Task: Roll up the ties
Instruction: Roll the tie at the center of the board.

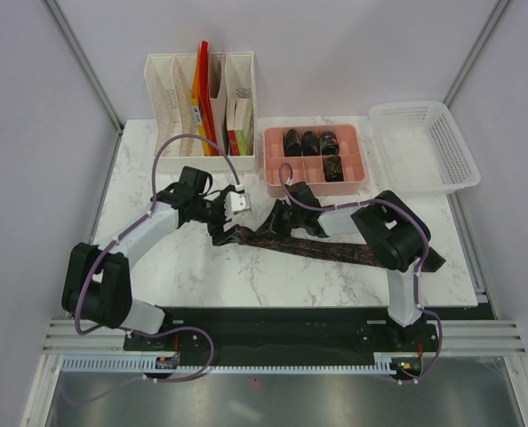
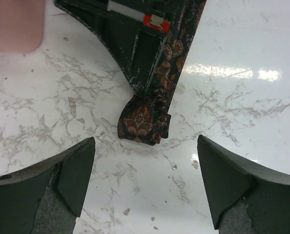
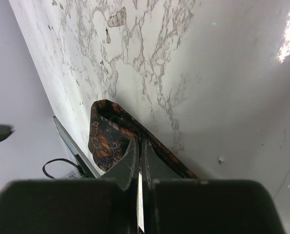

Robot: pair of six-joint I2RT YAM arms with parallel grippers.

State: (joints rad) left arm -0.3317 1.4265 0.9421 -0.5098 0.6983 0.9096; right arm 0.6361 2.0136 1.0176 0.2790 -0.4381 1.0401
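A dark patterned tie lies as a long strip across the middle of the table. Its left end is folded over into a small loop. My right gripper is shut on the tie just behind that fold. This shows in the right wrist view, with the loop to the left of the fingertips. My left gripper is open and empty, low over the table. Its fingers stand either side of the folded end, just short of it. Several rolled ties sit in a pink tray.
A white file organiser with papers stands at the back left. A white mesh basket stands at the back right. The pink tray's corner shows in the left wrist view.
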